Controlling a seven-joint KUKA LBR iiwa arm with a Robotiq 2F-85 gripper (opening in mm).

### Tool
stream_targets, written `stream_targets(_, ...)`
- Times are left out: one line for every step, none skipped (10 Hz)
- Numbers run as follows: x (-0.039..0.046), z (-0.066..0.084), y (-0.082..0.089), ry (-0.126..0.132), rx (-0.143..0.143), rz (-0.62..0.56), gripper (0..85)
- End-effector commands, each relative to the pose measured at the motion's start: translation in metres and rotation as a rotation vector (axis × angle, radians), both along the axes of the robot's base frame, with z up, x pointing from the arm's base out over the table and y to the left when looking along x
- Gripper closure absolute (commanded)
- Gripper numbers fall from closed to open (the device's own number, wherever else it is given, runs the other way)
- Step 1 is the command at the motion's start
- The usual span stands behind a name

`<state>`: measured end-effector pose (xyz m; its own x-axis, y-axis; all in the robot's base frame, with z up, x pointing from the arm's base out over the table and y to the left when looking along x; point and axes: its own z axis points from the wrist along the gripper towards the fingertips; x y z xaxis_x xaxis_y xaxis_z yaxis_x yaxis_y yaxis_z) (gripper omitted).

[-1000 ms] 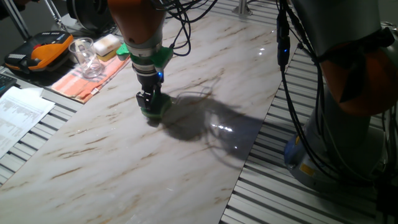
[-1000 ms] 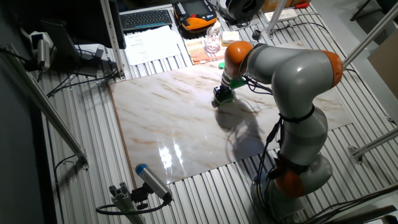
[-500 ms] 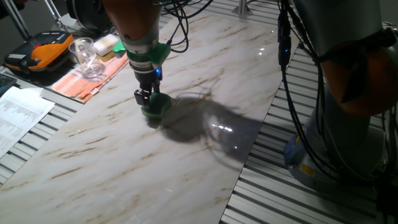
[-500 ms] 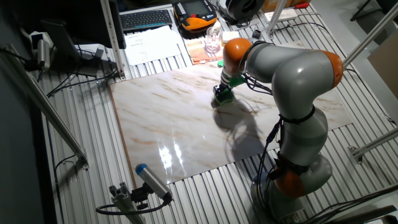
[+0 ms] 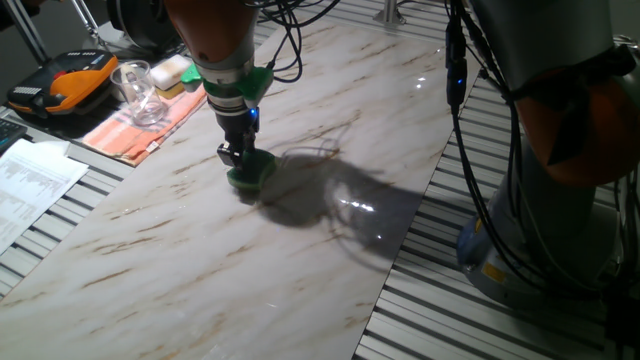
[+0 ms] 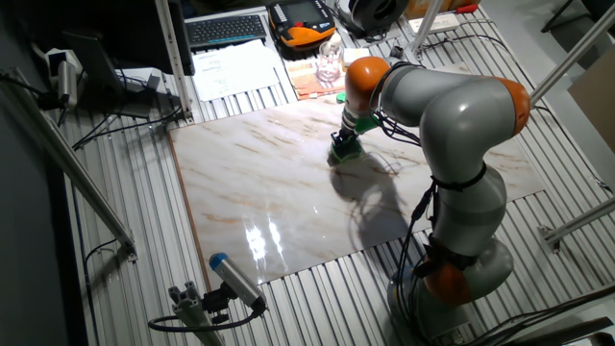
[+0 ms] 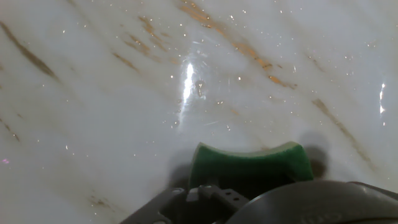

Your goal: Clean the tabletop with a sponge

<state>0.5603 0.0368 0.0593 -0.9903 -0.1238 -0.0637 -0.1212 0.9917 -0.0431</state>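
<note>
Jaws of the gripper are clamped on the green sponge, holding it above the white marble tabletop near its far edge. From where I stand, the arm leans over the slab and throws a dark shadow beside the sponge. Just off the slab's edge lie an orange striped cloth with a clear glass mug on it and a pale yellow sponge block behind. Printed papers sit on the grey slatted desk around the slab. Nothing sits on the marble near the sponge.
</note>
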Motion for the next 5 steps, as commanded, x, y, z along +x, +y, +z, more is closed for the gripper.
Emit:
stream_targets(-0.0001, 0.0001, -0.0001, 0.0, 0.0, 0.002, 34.0)
stream_targets(-0.0001, -0.0001, -0.0003, 0.002, -0.002, 0.005, 51.0)
stream_targets(-0.0005, -0.0004, -0.0011, 0.002, -0.003, 0.008, 51.0)
stream_targets(-0.0006, -0.0008, -0.0018, 0.002, -0.003, 0.009, 51.0)
stream_targets(-0.0009, -0.0008, -0.0022, 0.004, -0.002, 0.01, 51.0)
